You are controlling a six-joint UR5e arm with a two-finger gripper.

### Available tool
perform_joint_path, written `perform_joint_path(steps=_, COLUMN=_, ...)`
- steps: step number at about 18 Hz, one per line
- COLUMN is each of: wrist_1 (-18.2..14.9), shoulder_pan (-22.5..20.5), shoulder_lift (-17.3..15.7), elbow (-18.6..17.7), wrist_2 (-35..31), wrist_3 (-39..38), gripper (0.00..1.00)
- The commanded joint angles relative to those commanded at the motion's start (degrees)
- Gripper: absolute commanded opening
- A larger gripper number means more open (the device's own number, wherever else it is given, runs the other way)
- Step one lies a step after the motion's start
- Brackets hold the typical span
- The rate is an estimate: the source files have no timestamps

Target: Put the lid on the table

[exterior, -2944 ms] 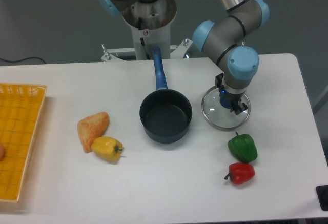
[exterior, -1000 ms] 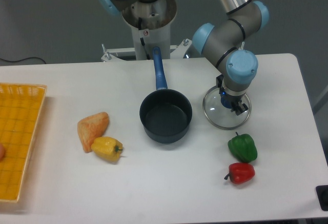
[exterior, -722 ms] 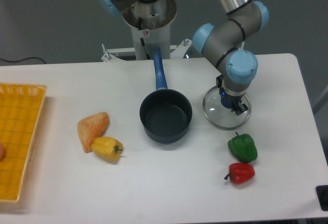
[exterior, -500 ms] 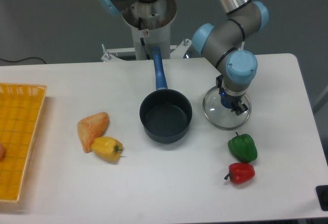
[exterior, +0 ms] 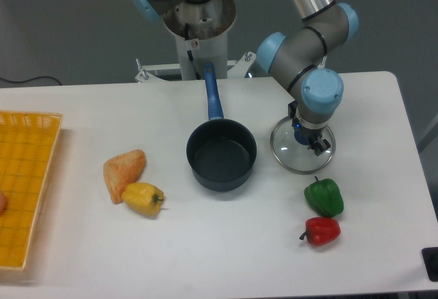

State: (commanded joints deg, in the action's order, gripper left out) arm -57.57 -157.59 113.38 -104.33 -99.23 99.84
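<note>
Nearest the camera, red pepper (exterior: 321, 230) and green pepper (exterior: 324, 197) sit on the table (exterior: 226, 258), right side; yellow pepper (exterior: 143, 199) touching an orange bread-like lump (exterior: 124, 168) to the left, yellow woven tray (exterior: 24, 183) cut off at the left edge. Mid-table: dark saucepan (exterior: 221, 154), uncovered, blue handle pointing away. Just right of it the lid (exterior: 302, 148) appears to lie flat on the table, green pepper close by its near rim. Gripper (exterior: 302, 135) comes straight down over the lid's centre knob (knob mostly hidden by it). Cannot tell whether the jaws are clamped on the knob or already let go; the wrist blocks the view.

Risks, judged: if the arm lifts while the jaws are clamped, the lid comes up again; a sideways pull-off could slide the lid into the green pepper or the saucepan.

Hard to read: fingertips, the lid's far rim behind the wrist, any lid-to-table gap. Arm base at back, top cropped.
</note>
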Motion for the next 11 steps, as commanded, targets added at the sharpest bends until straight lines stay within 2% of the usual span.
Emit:
perform_joint_path(steps=2, wrist_1=-0.1, shoulder_pan=0.0, shoulder_lift=0.0, elbow=0.0, wrist_2=0.0, wrist_3=0.0, gripper=0.72)
perform_joint_path(steps=3, wrist_1=-0.1, shoulder_pan=0.0, shoulder_lift=0.0, elbow=0.0, wrist_2=0.0, wrist_3=0.1, gripper=0.76)
perform_joint_path(steps=4, wrist_1=-0.1, shoulder_pan=0.0, shoulder_lift=0.0, elbow=0.0, wrist_2=0.0, wrist_3=0.2, gripper=0.85)
perform_joint_path(steps=7, wrist_1=-0.1, shoulder_pan=0.0, shoulder_lift=0.0, elbow=0.0, wrist_2=0.0, wrist_3=0.2, gripper=0.87)
perform_joint_path(steps=9, wrist_1=-0.2, shoulder_pan=0.0, shoulder_lift=-0.1, elbow=0.4, wrist_2=0.2, wrist_3=0.0, gripper=1.00)
perform_joint_path(steps=11, wrist_1=-0.2, shoulder_pan=0.0, shoulder_lift=-0.3, elbow=1.7, wrist_2=0.4, wrist_3=0.1, gripper=1.00)
